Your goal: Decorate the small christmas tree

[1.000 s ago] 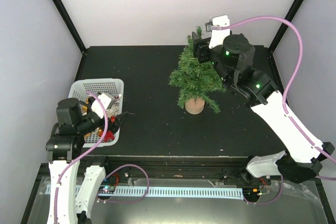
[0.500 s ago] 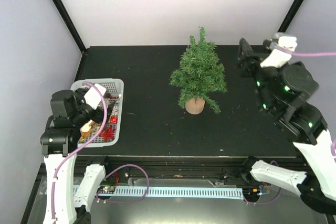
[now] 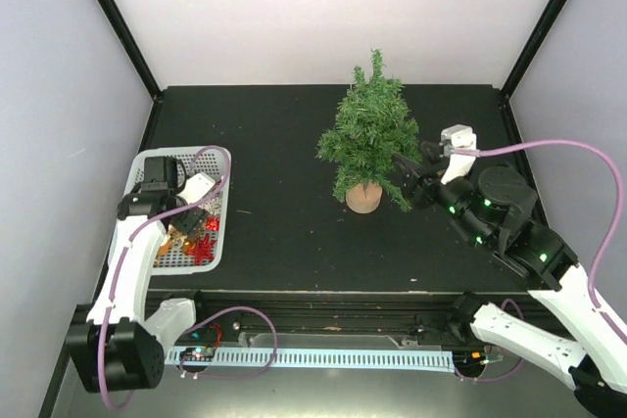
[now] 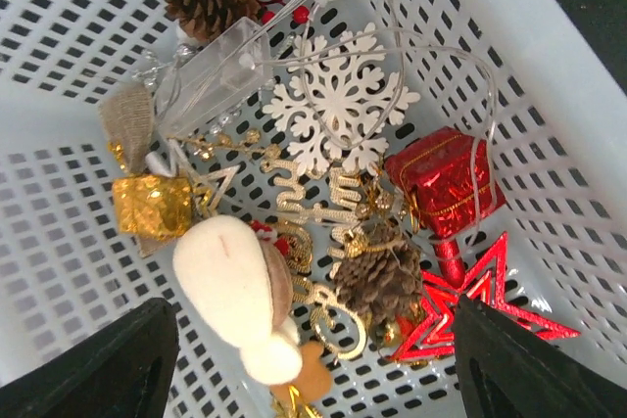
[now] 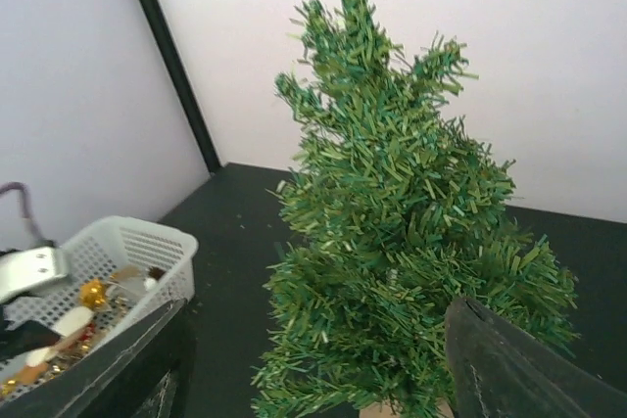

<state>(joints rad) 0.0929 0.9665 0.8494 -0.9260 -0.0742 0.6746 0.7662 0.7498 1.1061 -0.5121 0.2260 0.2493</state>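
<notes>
Small christmas tree (image 3: 370, 139) upright on the surface (image 3: 274, 134), 1 o'clock from centre; no ornament visible on it, so decorating judged not started. Right gripper (image 3: 408, 183) at its 4 o'clock, jaws wide, empty; branch contact unclear. Basket (image 3: 221, 156) at 9 o'clock holds ornaments (image 4: 343, 105); left gripper (image 4: 313, 354) above them, jaws wide, empty. Tree's far side hidden.

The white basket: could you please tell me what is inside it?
Inside the basket: a white snowflake, a red gift box, a gold gift box, a red star, two pine cones, a cream plush figure and gold lettering. Anything beneath the pile is covered.
</notes>
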